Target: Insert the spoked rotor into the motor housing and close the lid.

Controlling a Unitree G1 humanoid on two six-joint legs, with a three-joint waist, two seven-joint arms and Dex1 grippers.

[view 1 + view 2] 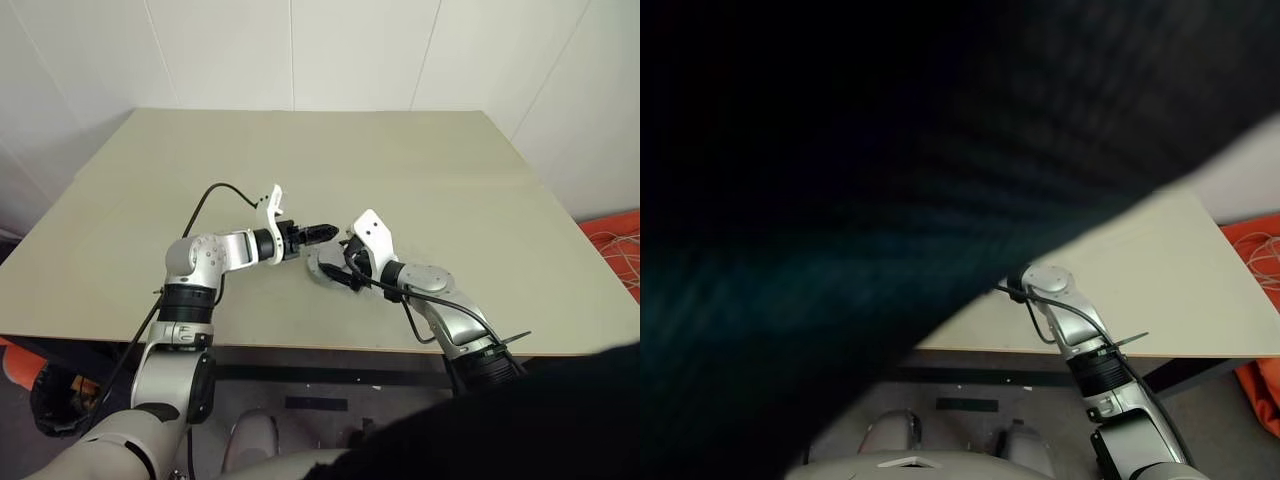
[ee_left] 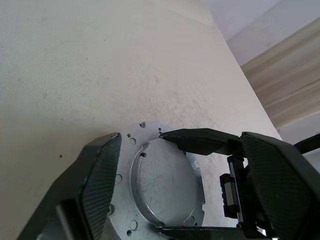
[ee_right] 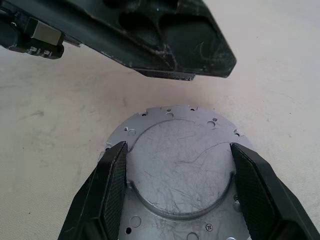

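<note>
A smooth, scratched silver disc, the lid [image 3: 180, 165] by its look, stands raised in the middle of a round silver plate [image 3: 150, 117] with small holes around its edge. It lies near the table's front edge [image 1: 322, 266]. My right gripper [image 3: 178, 146] reaches over the plate, with one finger against each side of the raised disc. My left gripper [image 1: 325, 231] hovers just above and beside it, open with nothing between its fingers [image 2: 102, 180]. One of its fingers [image 3: 165, 40] hangs over the far rim. The spoked rotor and the motor housing's windings are hidden.
The beige table [image 1: 300, 150] stretches far behind and to both sides of the grippers. Its front edge runs close under my arms. An orange thing with white cords [image 1: 618, 250] lies on the floor past the right edge.
</note>
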